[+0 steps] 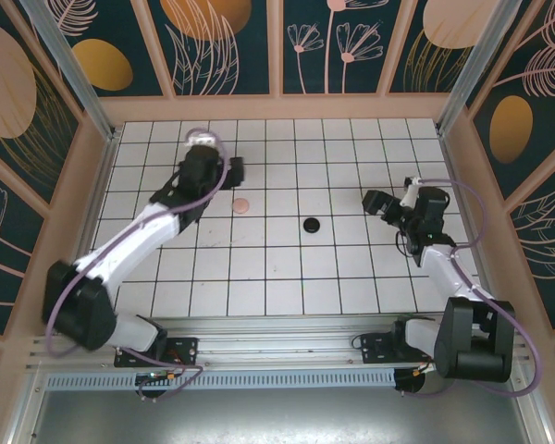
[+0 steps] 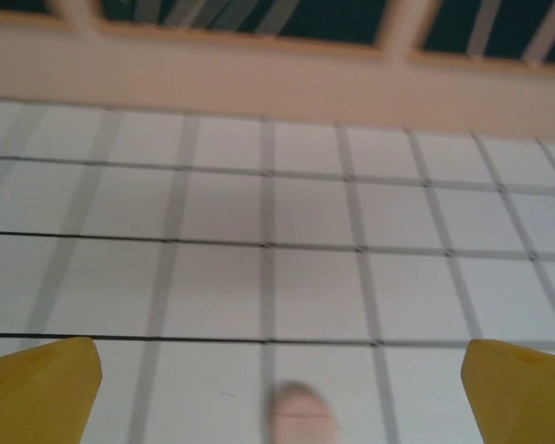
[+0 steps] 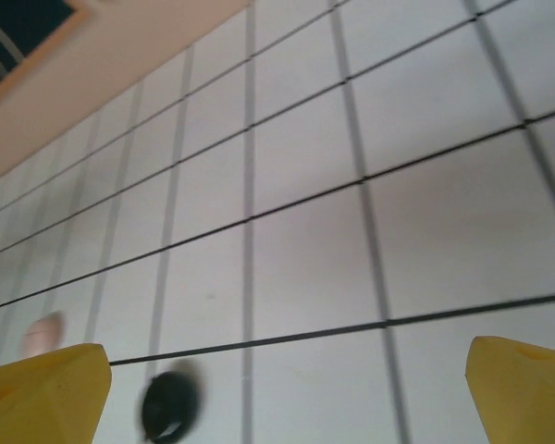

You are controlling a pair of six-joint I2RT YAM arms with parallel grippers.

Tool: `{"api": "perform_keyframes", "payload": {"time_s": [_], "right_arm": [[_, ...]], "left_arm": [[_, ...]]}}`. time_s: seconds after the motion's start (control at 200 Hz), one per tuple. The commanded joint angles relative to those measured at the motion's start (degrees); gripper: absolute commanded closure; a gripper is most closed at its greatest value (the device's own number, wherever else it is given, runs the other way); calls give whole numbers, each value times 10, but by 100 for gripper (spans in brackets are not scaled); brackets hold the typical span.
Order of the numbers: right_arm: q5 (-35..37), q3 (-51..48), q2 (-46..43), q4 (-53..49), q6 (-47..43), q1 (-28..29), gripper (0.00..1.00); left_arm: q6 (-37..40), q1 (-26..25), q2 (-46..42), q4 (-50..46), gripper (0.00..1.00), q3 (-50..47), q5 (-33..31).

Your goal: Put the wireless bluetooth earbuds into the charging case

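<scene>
Left claw and right claw stand open, empty. We judge the pink disc and black disc, near the tabletop centre, may skid if a finger clips them.

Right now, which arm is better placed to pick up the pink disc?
Left, I'd say. The left hand is open and close by the pink disc, which shows low and blurred in the left wrist view. The right hand is farther off, beyond the black disc.
</scene>
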Motion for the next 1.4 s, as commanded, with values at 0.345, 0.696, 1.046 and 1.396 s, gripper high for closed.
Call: {"api": "perform_keyframes", "payload": {"time_s": [0.345,0.696,1.046,1.396], "right_arm": [[115,-195,-11,409,-167,-36,1],[54,-172,116,517,-152,-49,1],[109,-179,218,630,-177,7,1],[110,-175,218,623,-171,4,1]], "left_arm": [[170,89,-56,580,1,-398,-185],[227,143,55,896,1,-516,-152],[136,250,77,766,1,-464,31],[127,264,84,786,1,-472,43]]}}
